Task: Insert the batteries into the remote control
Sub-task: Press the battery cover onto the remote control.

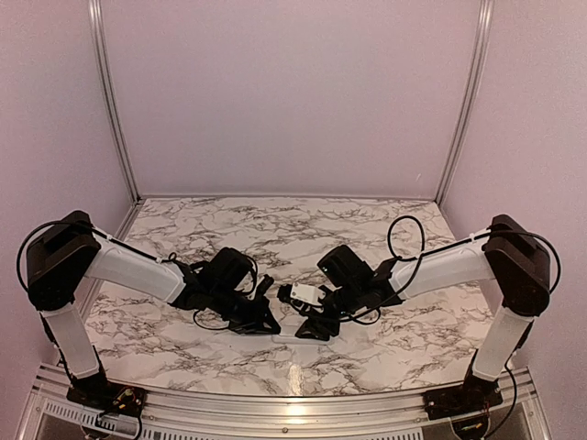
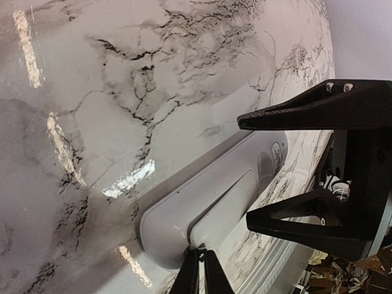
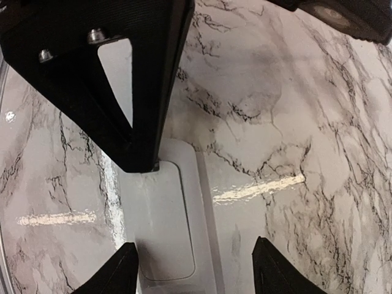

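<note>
Left tool: jaws shut tip to tip, nothing held. The narrow point is set down on the remote control at one end of the battery cover. Probably the closed tip works as a poker, to push or slide that cover off.

Right tool: jaws open, straddling the remote control across its width. One finger sits right at a long edge; the other has a strip of bare surface between it and the opposite edge, so this is fencing, not clamping. It likely stops the remote control skidding while the left tool pushes.

Both tools are black ribbed plastic, triangular with cut-out windows and small bolt heads.

The remote control lies flat, back up, near the front middle between the two arms. It is slim, smooth matte white plastic with rounded ends. The cover is a flush rounded-rectangle panel with a thin seam; it is on, so the compartment is closed.

Surface: glossy marble print, white with dark veins and bright light streaks. Looks slippery.

Batteries: not visible in any view.
</note>
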Motion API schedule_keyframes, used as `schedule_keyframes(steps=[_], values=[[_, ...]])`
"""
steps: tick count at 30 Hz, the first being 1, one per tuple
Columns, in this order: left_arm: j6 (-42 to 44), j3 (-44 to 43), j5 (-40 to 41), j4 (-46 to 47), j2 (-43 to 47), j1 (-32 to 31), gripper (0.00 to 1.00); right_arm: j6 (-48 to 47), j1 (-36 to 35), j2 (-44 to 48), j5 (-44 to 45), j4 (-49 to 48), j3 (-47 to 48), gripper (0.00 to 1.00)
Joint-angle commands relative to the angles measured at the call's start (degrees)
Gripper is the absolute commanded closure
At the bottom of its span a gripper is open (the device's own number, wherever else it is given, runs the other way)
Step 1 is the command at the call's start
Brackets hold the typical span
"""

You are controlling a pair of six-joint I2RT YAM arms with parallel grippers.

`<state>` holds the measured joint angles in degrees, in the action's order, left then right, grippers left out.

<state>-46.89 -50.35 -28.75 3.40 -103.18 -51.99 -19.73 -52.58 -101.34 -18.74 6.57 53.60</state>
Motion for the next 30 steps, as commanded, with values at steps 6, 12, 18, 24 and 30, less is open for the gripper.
schedule_keyframes(steps=[6,12,18,24,30], values=[[1.1,-1.6,-1.8,-0.5,-1.0,-0.8,0.95,1.5,1.1,5.5,0.6,-0.7,-0.2,0.35],[3.6,-3.3,1.4,-6.6,-0.6,-0.8,0.92,2.2,1.4,5.7,0.8,-0.7,0.4,0.36],[4.6,-3.4,2.9,-8.7,1.5,-0.8,0.85,2.9,1.4,4.8,0.7,-0.9,1.0,0.38],[4.4,-2.3,5.2,-8.8,4.9,-0.5,0.83,3.4,1.3,4.0,0.1,-1.5,1.4,0.38],[2.5,1.4,7.9,-5.9,9.4,1.1,0.83,3.4,0.0,1.4,1.8,-0.8,3.5,0.38]])
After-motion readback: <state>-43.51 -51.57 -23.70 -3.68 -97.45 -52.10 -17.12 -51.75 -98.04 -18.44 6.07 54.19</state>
